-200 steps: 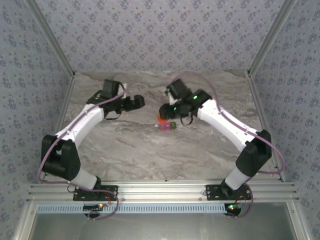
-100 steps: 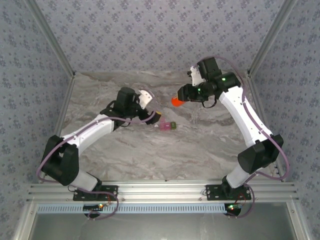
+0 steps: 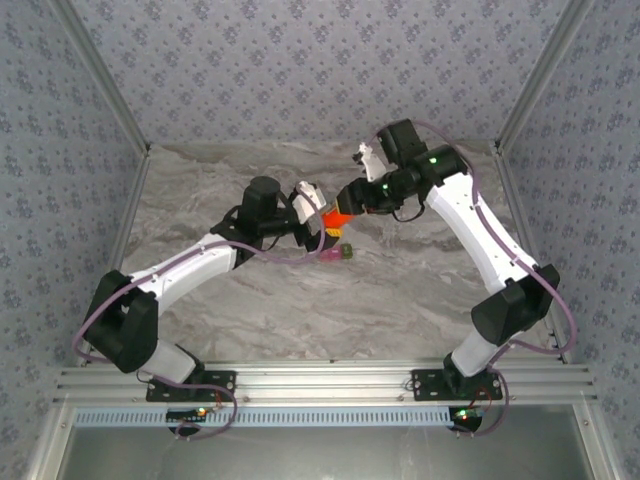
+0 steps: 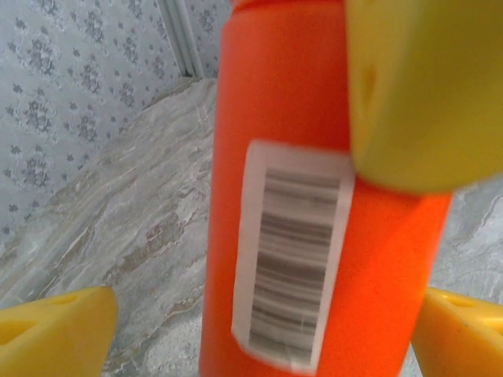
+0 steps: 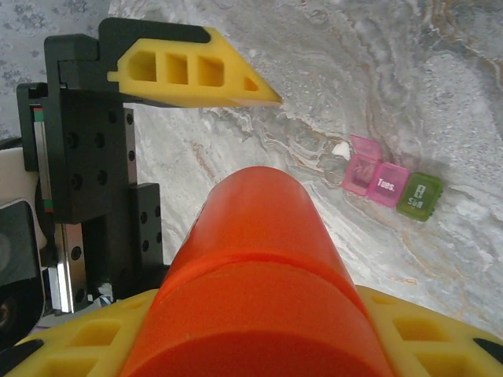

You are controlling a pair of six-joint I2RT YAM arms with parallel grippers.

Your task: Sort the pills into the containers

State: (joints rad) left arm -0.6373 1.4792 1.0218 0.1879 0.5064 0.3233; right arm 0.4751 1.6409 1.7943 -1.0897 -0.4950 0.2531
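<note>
We see the orange-red bottle [image 4: 291, 157] standing between the left gripper's [image 4: 259, 330] yellow fingers [image 4: 55, 330], one on each side with a gap at both, so these jaws are wide apart and grasp nothing; the bottle's long axis runs crosswise to the line between them; the right gripper [image 5: 251, 345] is clamped on the bottle's other end and holds it above the marbled table [image 3: 250, 300]; we judge that the left fingers need only close to take the free end. The containers [image 5: 387, 187] lie on the table below, just nearer the arm bases, touching neither gripper and nearer the left one; they form a tiny row of joined compartments, pink ones and an olive-green one, with printed lids, one pink lid raised; a white speck [image 5: 340, 148] beside them may be a pill.
</note>
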